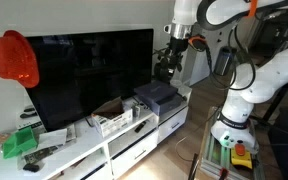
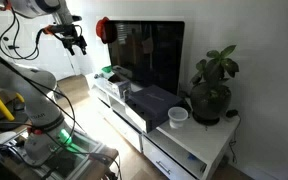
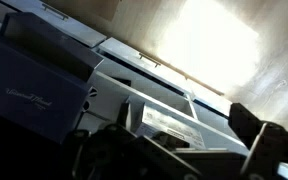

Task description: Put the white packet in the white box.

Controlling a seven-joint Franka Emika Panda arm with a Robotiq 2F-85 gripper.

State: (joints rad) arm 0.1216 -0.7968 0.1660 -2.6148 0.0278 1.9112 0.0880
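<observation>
The arm [image 1: 256, 78] holds the tool [image 1: 167, 60] high, apart from the white box [image 1: 114, 123].

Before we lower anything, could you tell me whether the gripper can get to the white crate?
Probably yes. The gripper hangs high in open air near the cabinet, and the white crate is open on top. The dark box beside it does not seem to block the way down.

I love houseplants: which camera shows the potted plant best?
An exterior view: the potted plant stands whole, leaves and pot, on the white cabinet beside the TV. It appears less clearly in the other exterior view.
</observation>
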